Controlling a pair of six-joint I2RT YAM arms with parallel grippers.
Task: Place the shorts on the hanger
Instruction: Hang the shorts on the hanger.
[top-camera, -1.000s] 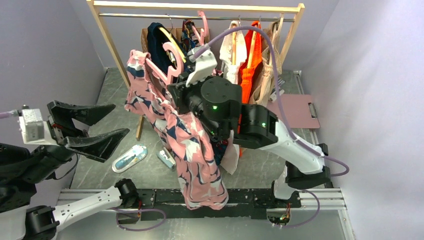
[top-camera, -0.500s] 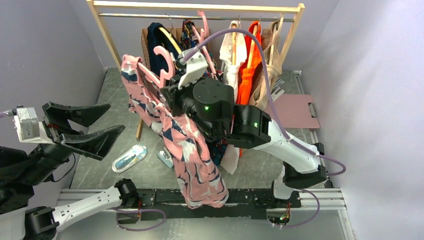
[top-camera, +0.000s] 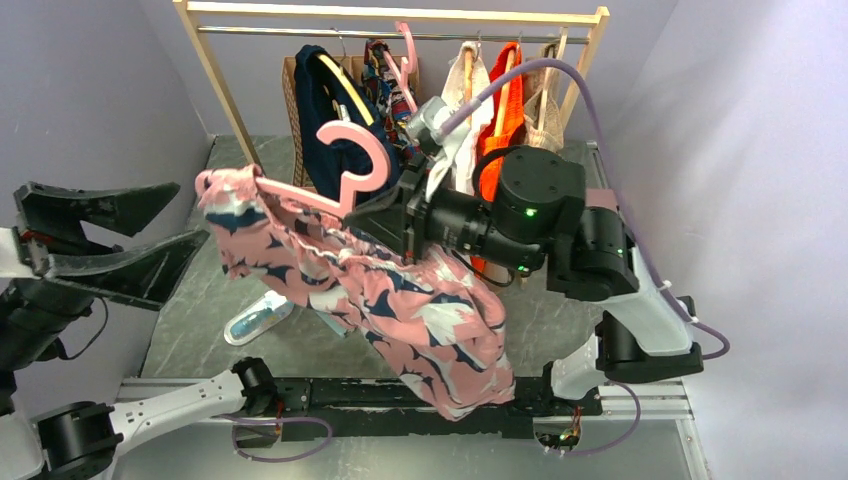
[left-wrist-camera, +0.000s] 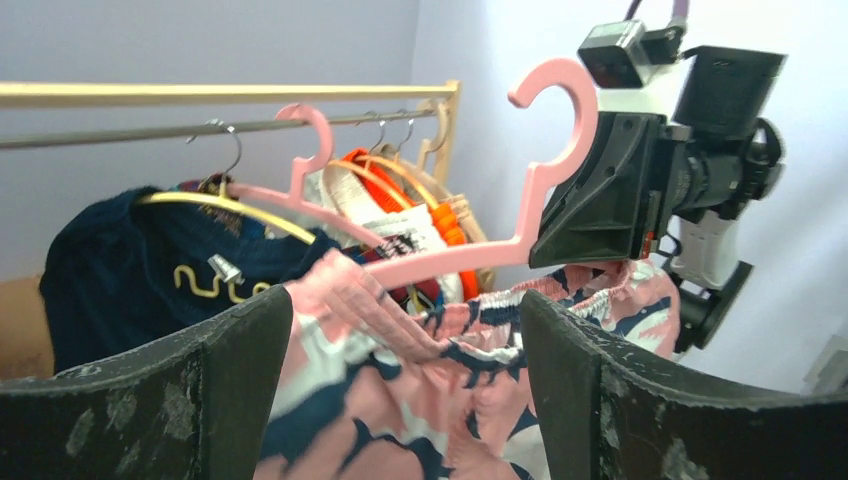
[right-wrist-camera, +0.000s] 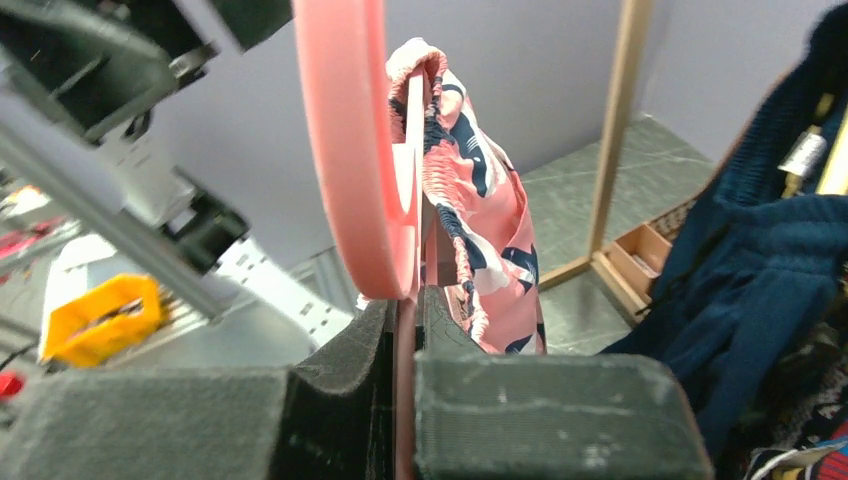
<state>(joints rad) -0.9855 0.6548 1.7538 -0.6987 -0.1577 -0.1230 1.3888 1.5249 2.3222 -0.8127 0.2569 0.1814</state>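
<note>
The right gripper (top-camera: 372, 218) hides much of the hanger (top-camera: 377, 160). Its fingers are pressed together on the pink plastic near the foot of the hook, and the shoulder on that side is lost behind the black fingers and the cloth, so whether it sits inside the waistband cannot be told. The other shoulder reaches out to the left with its tip buried in the gathered elastic of the shorts (top-camera: 410, 305). The shorts hang from the hanger in the air above the table (top-camera: 190, 330), trailing down and to the right until their hem covers part of the black base rail. In the right wrist view the hook looms large and blurred, and only a narrow strip of waistband shows behind it. The left gripper (top-camera: 203, 215) is spread wide and holds nothing. It is just to the left of the shorts, and its arm is cut off by the frame edge. Behind stands a wooden rack (top-camera: 400, 13) with a navy garment (top-camera: 325, 110), an orange garment (top-camera: 497, 130) and a second pink hanger (top-camera: 404, 48) on its rod, close behind the held hook. A small blue and white object (top-camera: 258, 316) lies on the table under the shorts, too unclear to name, and a pink board (top-camera: 590, 222) lies partly hidden behind the right arm.
</note>
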